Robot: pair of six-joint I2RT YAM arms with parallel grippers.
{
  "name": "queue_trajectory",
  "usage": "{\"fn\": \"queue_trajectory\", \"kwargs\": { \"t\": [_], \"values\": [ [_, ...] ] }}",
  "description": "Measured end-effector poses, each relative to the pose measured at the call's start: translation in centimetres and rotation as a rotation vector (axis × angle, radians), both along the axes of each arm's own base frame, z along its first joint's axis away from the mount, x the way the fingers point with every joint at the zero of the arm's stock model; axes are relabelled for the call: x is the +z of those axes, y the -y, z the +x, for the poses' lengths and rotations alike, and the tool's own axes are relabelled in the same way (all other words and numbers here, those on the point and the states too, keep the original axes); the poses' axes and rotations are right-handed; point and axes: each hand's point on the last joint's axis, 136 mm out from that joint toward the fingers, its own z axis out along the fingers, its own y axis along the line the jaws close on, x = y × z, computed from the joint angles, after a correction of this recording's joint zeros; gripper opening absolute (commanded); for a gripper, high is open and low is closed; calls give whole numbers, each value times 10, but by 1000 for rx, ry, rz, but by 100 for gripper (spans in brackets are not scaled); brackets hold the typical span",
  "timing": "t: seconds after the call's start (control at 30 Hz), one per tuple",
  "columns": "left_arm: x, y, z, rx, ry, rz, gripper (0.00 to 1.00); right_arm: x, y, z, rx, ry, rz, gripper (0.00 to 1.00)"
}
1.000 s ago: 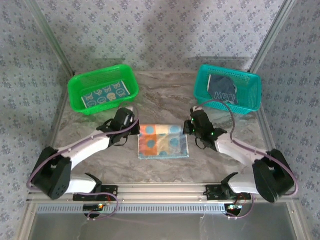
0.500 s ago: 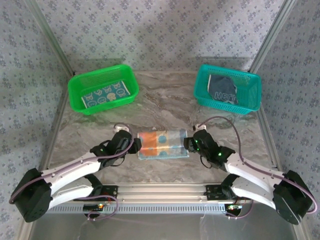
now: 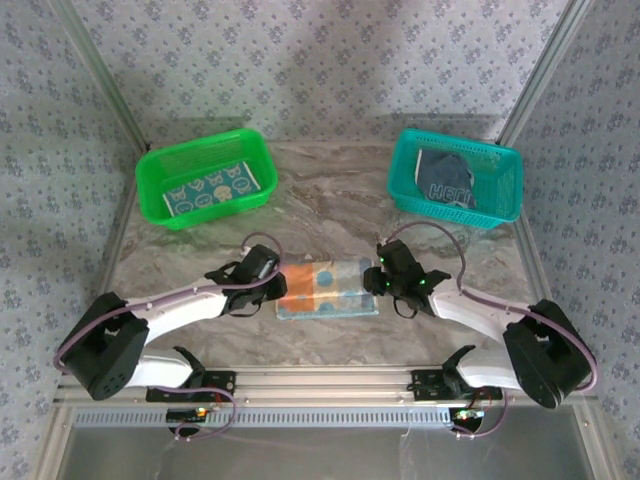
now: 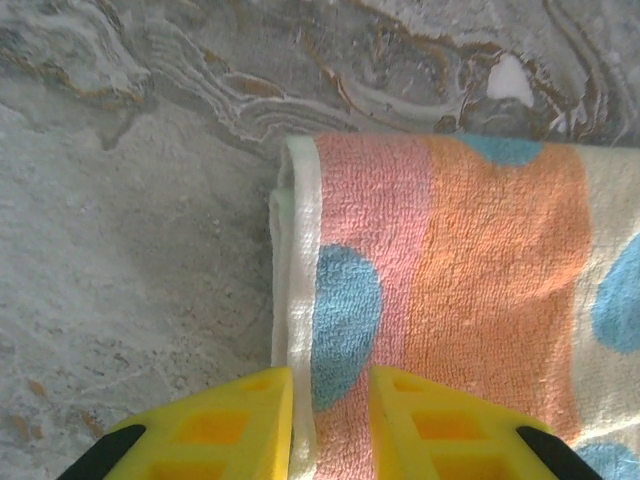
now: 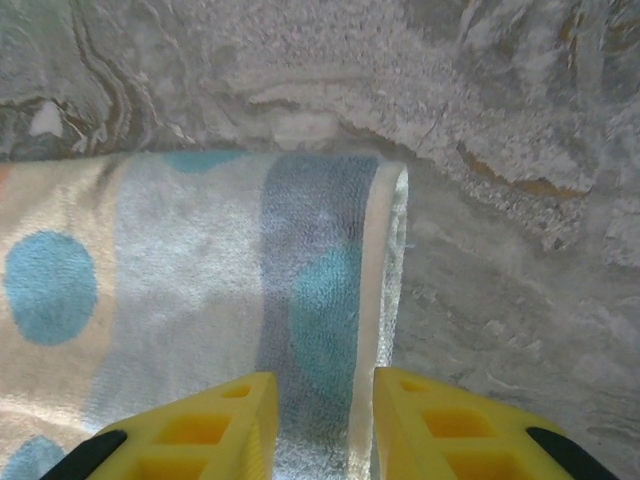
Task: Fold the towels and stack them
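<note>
Folded dotted towel [image 3: 326, 288] lies flat mid-tabletop [image 3: 330, 195], with the left gripper [image 4: 331, 375] at its left end and the right gripper [image 5: 325, 380] at its right end, each with fingers narrowly apart astride the hem, finger bases cut off, contact with the cloth indeterminable; dark towel [image 3: 445, 180] crumpled in teal basket [image 3: 505, 205], lettering partly hidden.

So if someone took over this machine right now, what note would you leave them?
Jaws: left jaws and right jaws each stand slightly apart astride an end of the dotted towel; grip unclear.
Things: it lies on the table, folded into a strip; teal cartoon towel flat in the green basket; dark towel crumpled in the teal basket.
Done: first fold, apparently.
Left: finish folding it, fold the dark one, stack all.
</note>
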Motion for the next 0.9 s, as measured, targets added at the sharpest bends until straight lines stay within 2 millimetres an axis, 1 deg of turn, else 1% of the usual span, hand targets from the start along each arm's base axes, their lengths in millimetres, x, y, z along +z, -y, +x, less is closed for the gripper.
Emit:
{"fn": "queue_trajectory", "kwargs": {
  "t": [0.1, 0.33, 0.47, 0.63, 0.7, 0.77, 0.83, 0.9],
  "values": [
    [0, 1, -1, 1, -8, -9, 26, -6, 0, -3, 6, -25, -6, 32],
    [-4, 2, -3, 6, -29, -12, 25, -7, 0, -5, 10, -35, -2, 34],
    [-6, 0, -5, 12, -40, -5, 25, -8, 1, -6, 9, -42, -7, 38],
    [-10, -6, -8, 19, -55, 20, 25, -10, 1, -7, 6, -49, -8, 38],
    [-11, -7, -9, 22, -62, 28, 22, -10, 2, -7, 4, -52, -9, 37],
    [-11, -8, -9, 26, -64, 26, 20, -12, 2, -8, 3, -56, -12, 35],
    [-11, -7, -9, 31, -66, 24, 12, -14, 3, -10, 2, -64, -14, 31],
    [-11, -7, -10, 30, -66, 23, 10, -16, 4, -10, -1, -68, -14, 27]
  ]
}}
